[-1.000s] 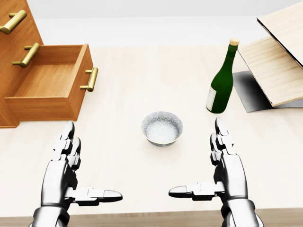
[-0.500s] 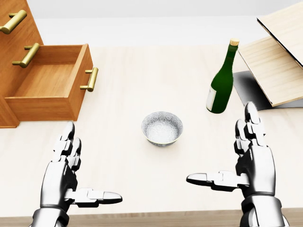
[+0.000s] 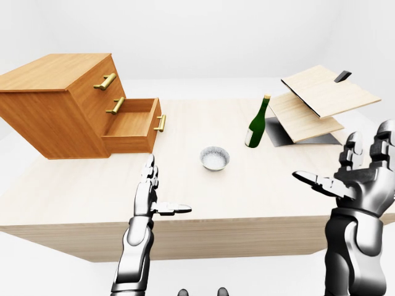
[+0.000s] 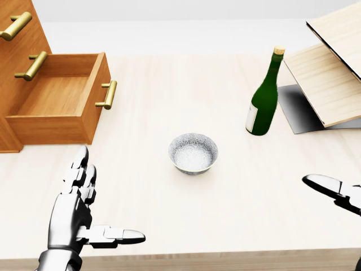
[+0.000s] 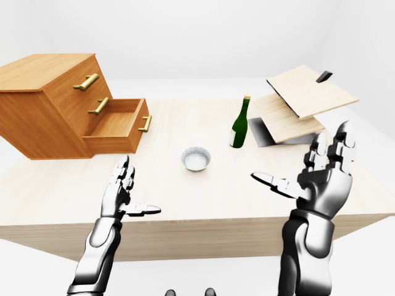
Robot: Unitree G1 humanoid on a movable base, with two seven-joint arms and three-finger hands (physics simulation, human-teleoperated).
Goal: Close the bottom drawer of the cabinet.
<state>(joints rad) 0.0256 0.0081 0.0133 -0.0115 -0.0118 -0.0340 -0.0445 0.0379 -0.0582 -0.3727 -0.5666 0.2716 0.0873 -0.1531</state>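
Observation:
A wooden cabinet (image 3: 55, 105) with three brass-handled drawers stands on the table at the left. Its bottom drawer (image 4: 56, 104) is pulled out and empty, with its brass handle (image 4: 107, 94) facing right in the head view. My left hand (image 3: 168, 185) is open, palm inward, over the table below the drawer and apart from it. My right hand (image 5: 299, 157) is open and raised at the right, away from the cabinet. In the head view only its thumb (image 4: 327, 183) shows, at the right edge.
A small grey bowl (image 4: 193, 153) sits in the middle of the light wooden table (image 4: 169, 237). A green bottle (image 4: 264, 99) stands upright to its right. Stacked wooden boards (image 4: 327, 73) on a metal stand lie at the far right.
My right hand has swung to the right and upward, mostly leaving the head view. The left hand, the drawer and the camera have not moved.

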